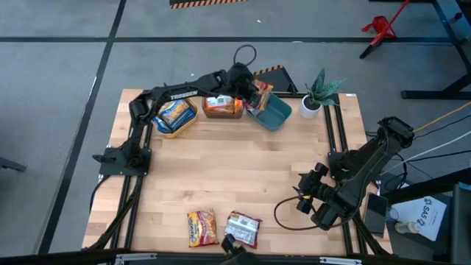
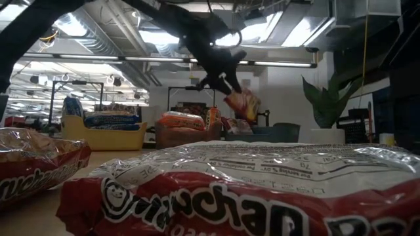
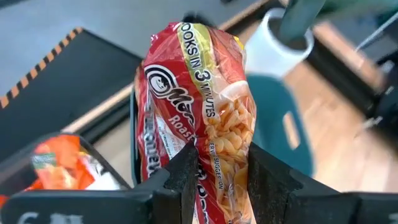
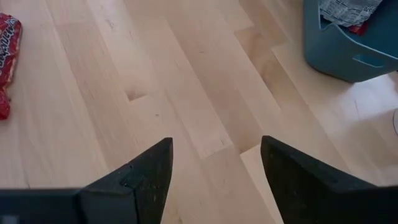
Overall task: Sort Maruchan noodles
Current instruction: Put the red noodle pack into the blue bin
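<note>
We see the left gripper pinching a crinkled red-and-silver Maruchan packet upright above the teal bin, while the right gripper waits wide over the desk

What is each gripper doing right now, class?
Left gripper: closed on a red noodle packet above the teal bin.
Right gripper: open, empty.

Yellow bin, brown bin, teal bin, potted plant along table edge.

Red-and-yellow noodle packet, teal bin, yellow bin, pale wood table.
</note>
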